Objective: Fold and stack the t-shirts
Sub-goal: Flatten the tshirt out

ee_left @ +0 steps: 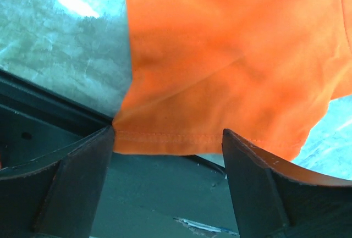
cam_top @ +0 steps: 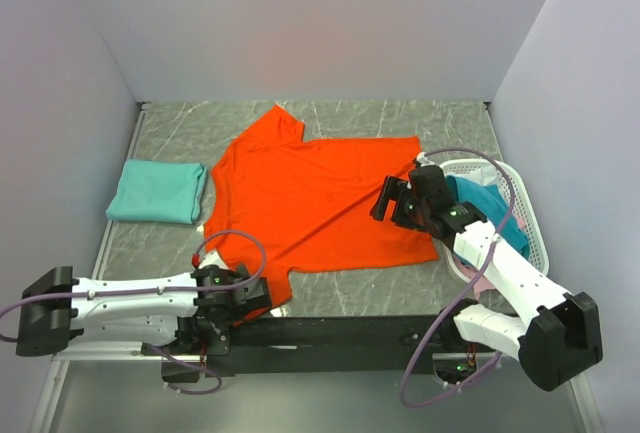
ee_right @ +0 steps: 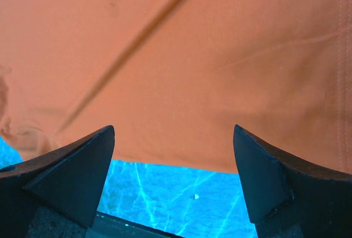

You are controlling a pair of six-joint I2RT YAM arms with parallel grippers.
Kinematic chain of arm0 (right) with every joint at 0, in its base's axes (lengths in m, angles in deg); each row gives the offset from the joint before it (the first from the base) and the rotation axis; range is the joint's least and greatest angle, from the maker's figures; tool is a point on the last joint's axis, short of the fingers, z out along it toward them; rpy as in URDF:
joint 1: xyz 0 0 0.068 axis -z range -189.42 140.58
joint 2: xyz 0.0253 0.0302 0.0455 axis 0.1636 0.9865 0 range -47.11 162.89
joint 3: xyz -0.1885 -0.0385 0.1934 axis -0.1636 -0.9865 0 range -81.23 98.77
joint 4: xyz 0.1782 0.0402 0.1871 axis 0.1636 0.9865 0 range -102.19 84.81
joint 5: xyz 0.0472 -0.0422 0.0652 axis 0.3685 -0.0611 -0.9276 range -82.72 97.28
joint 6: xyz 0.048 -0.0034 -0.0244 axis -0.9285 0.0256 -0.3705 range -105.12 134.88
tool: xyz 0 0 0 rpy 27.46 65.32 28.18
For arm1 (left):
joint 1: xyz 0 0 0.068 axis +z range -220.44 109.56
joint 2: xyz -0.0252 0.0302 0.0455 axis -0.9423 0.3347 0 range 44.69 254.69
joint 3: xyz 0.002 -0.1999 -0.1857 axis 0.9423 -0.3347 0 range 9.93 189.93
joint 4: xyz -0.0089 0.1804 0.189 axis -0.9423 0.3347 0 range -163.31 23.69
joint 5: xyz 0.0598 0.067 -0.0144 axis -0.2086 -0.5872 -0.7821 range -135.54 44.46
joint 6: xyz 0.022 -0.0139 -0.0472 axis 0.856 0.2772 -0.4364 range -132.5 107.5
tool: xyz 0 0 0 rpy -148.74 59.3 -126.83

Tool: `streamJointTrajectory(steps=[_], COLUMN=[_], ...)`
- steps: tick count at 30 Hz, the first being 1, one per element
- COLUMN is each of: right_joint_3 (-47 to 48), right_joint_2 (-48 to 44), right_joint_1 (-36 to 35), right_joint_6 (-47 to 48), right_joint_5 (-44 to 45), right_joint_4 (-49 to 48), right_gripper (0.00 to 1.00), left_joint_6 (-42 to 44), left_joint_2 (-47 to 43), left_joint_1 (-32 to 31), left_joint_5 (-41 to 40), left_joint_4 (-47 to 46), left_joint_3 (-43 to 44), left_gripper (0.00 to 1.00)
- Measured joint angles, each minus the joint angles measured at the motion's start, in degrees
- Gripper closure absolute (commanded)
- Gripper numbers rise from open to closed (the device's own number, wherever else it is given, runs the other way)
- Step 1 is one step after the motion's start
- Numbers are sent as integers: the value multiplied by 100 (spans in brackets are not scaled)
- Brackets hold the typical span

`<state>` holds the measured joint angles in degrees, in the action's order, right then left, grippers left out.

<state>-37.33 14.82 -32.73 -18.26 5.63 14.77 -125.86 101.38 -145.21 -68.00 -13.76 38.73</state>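
Observation:
A bright orange-red t-shirt (cam_top: 310, 198) lies spread flat in the middle of the table, one sleeve pointing to the back. A teal t-shirt (cam_top: 155, 191) lies folded at the left. My left gripper (cam_top: 258, 298) is at the table's near edge by the orange shirt's lower-left sleeve. In the left wrist view it (ee_left: 169, 134) stands open, the stitched sleeve hem (ee_left: 165, 142) lying between its fingertips (ee_left: 104, 144). My right gripper (cam_top: 390, 201) hovers over the shirt's right side. It (ee_right: 173, 129) is open in its own view, above the cloth's edge (ee_right: 181, 84).
A white lattice basket (cam_top: 530, 238) stands at the right edge, with teal cloth (cam_top: 490, 203) in it, under my right arm. A black rail (cam_top: 340, 331) runs along the table's near edge. Grey walls enclose the marble table (cam_top: 400, 123) on three sides.

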Motion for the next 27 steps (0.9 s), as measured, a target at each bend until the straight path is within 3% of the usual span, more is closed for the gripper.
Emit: streamJointTrajectory(steps=[6, 9, 18, 27], right_joint_3=[-17, -17, -20, -179], right_joint_2=[114, 258, 402, 138], right_joint_1=[-2, 0, 0, 9], right_joint_6=[-4, -7, -28, -229], right_joint_5=[-2, -15, -26, 236], right_joint_4=[-33, -37, -35, 92], right_gripper=[6, 6, 7, 4], left_joint_6=[-4, 17, 11, 2], left_joint_2=[24, 144, 299, 140], left_joint_1=[57, 138, 356, 472], left_joint_5=[11, 44, 435, 345], left_joint_4=[-17, -4, -103, -170], left_joint_3=[-72, -46, -70, -70], left_gripper=[26, 40, 98, 100])
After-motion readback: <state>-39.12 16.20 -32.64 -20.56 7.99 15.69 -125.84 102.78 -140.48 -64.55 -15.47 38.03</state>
